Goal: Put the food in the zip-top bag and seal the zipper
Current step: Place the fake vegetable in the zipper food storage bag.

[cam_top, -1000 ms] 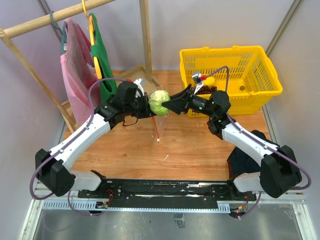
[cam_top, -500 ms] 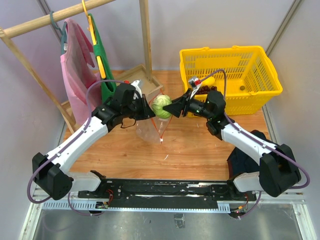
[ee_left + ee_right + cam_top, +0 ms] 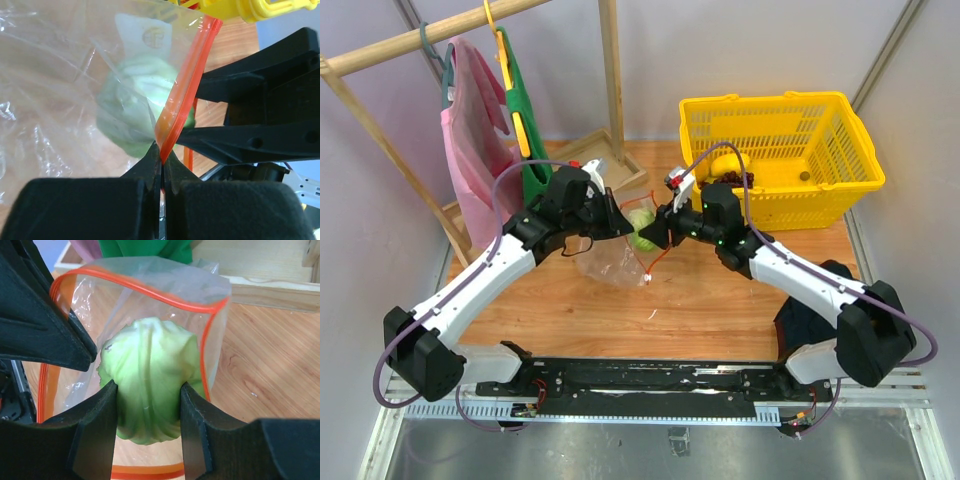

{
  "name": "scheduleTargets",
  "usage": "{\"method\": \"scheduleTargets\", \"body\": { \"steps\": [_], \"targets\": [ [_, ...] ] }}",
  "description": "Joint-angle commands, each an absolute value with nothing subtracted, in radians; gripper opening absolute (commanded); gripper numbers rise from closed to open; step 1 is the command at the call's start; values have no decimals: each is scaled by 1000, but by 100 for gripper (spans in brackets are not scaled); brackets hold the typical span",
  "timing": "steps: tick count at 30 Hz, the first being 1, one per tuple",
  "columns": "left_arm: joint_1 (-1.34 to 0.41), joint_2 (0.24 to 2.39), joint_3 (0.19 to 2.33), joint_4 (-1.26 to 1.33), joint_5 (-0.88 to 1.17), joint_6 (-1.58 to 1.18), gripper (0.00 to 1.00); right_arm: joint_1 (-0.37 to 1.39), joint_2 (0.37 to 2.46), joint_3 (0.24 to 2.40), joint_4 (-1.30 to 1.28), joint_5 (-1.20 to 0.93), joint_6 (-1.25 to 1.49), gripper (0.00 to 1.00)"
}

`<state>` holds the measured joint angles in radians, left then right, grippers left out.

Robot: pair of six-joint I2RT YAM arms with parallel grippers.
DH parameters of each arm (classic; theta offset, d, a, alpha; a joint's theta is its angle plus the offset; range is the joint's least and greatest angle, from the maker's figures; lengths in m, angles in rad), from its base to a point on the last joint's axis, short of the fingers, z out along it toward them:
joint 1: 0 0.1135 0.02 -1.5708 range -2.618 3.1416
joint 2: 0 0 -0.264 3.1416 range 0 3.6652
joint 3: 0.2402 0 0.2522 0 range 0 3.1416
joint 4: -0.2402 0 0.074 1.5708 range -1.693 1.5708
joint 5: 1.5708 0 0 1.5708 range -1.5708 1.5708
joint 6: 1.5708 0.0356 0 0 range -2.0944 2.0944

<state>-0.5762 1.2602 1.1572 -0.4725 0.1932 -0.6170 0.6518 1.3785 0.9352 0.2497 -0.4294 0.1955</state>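
Pinching zipper (image 3: 184, 87) — left end effector (image 3: 161, 164); basket (image 3: 780, 99) near.

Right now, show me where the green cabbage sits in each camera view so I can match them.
Top view: cabbage near centre, at the mouth of the bag.
Left wrist: left of centre, blurred behind the bag's plastic.
Right wrist: centre, clamped in the right gripper.
Shared landmark: the orange zipper strip, visible in all three.
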Motion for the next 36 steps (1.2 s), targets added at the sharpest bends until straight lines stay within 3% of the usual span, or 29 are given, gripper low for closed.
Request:
{"method": "scheduleTargets", "body": {
  "steps": [1, 6, 11, 17, 27, 36],
  "targets": [
    [-574, 1242, 1128, -393, 259, -649, 0, 704, 1407, 996, 185, -362, 93, 28],
    [-578, 1246, 1102, -365, 291, -668, 0, 743, 1422, 1025, 122, -268, 31, 41],
    [-577, 1244, 1101, -380, 260, -656, 1, 747, 1403, 1030, 111, -272, 22, 65],
    [-575, 1240, 1090, -392, 214, -655, 0, 748, 1328, 1061, 63, -304, 20, 83],
    [-575, 1244, 1083, -378, 213, -659, 0, 748, 1225, 1072, -12, -240, -10, 94],
    [-575, 1231, 1080, -382, 200, -657, 0, 748, 1220, 1071, -142, -78, 35, 92]
  ]
}}
